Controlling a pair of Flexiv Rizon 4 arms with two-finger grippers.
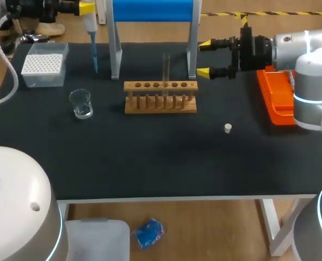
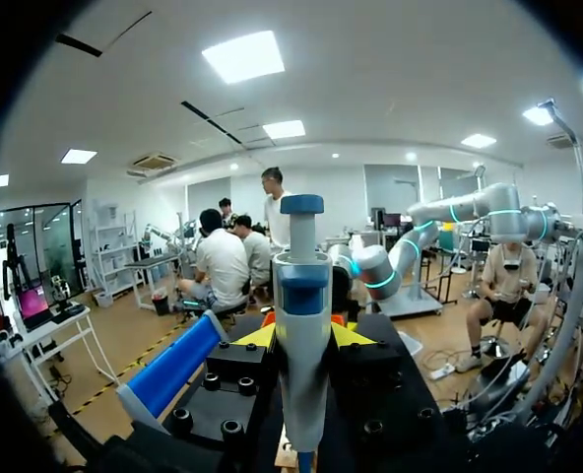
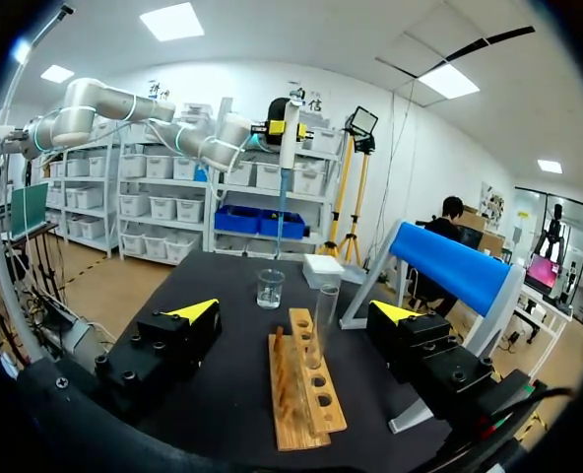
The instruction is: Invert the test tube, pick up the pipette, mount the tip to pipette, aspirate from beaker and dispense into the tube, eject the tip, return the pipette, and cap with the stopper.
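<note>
Surface: black table top (image 1: 150, 157), with a wooden rack (image 1: 160, 97) near its middle.
Test tube: the test tube (image 1: 166, 68) stands upright in a middle hole of the rack. Its mouth appears to be up, though the glass is too faint to be sure.
Beaker: the small clear beaker (image 1: 82, 103) sits to the robot's left of the rack and apart from it. Its liquid level cannot be made out.
Tip box: the tip box (image 1: 43, 68) sits at the far left, beyond the beaker.
Left gripper: the left gripper (image 2: 301, 340) is closed round the body of the pipette (image 1: 90, 27) and holds it vertical, plunger knob up.
Pipette tip: a blue tip (image 1: 94, 57) is seated on the nozzle. It hangs in the air between the tip box and the rack, beyond the beaker.
Right gripper: the right gripper (image 1: 205, 58) has its jaws spread wide and holds nothing. It is level with the tube and just to the right of the rack.
Stopper: the pale stopper (image 1: 228, 128) lies loose on the table, to the right of the rack and nearer the front.
Step in hand (judged): aspiration is over and the pipette is being carried toward the tube to dispense.
Next move calls for: bringing the tip over the tube's mouth, lowering it straight down into the tube clear of the glass wall, then pressing the plunger.
Not yet done: dispensing, ejecting the tip, returning the pipette, capping.
Writing: none is legible on the pipette, rack, beaker or tip box.
</note>
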